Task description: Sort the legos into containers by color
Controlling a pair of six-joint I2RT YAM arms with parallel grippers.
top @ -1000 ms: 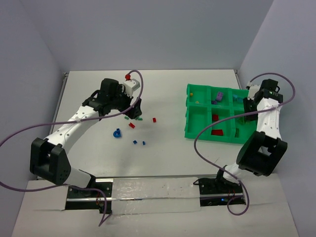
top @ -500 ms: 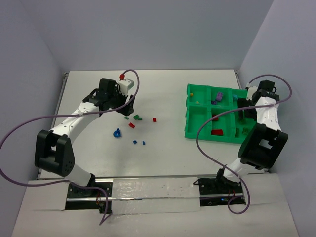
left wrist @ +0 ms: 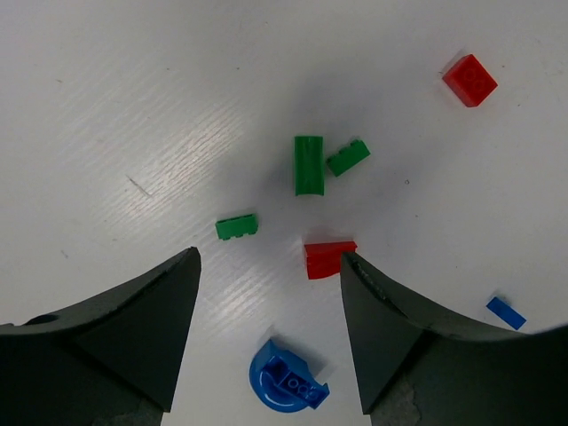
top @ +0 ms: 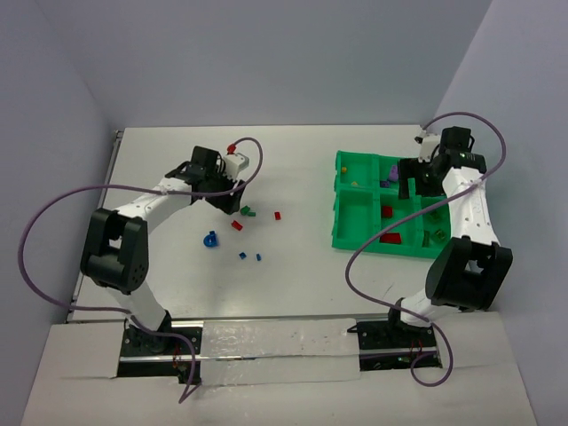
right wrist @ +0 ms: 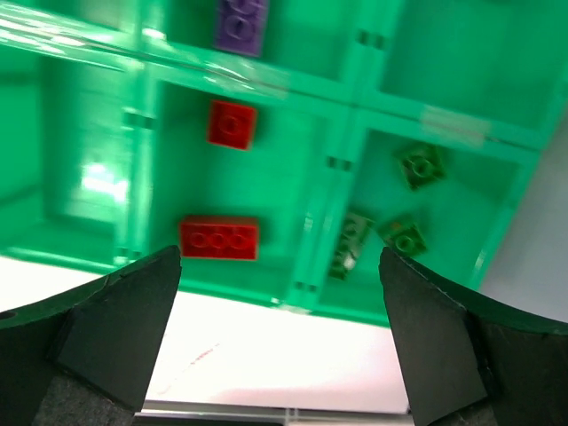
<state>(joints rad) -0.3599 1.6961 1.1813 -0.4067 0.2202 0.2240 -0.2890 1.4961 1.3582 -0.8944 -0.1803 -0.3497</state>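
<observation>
Black fingers of the left pincer (left wrist: 268, 266) stand apart, released, with nothing between them. A red wedge (left wrist: 330, 259) lies at 3 o'clock of the gap, just off the inner face of one finger. Three green bricks (left wrist: 308, 164) sit toward 12 o'clock and a blue round piece (left wrist: 284, 383) at 6 o'clock. The right pincer (right wrist: 280, 266) is likewise released, wide and empty, over the green tray (top: 355, 211) at 3 o'clock on the bench (top: 293, 160). The tray's compartments hold red bricks (right wrist: 219, 238), green ones (right wrist: 421, 165) and a purple one (right wrist: 240, 22).

These legos (top: 238, 224) look light, rigid and smooth, so one would likely skate or flip if a single finger met it first. The wedge is best taken low across its flat parallel sides, with the gap centred on it. The bench is white and matte with a faint grain, and probably offers little friction. Pale grey-lilac walls (top: 266, 62) close it in at 9, 12 and 3 o'clock.
</observation>
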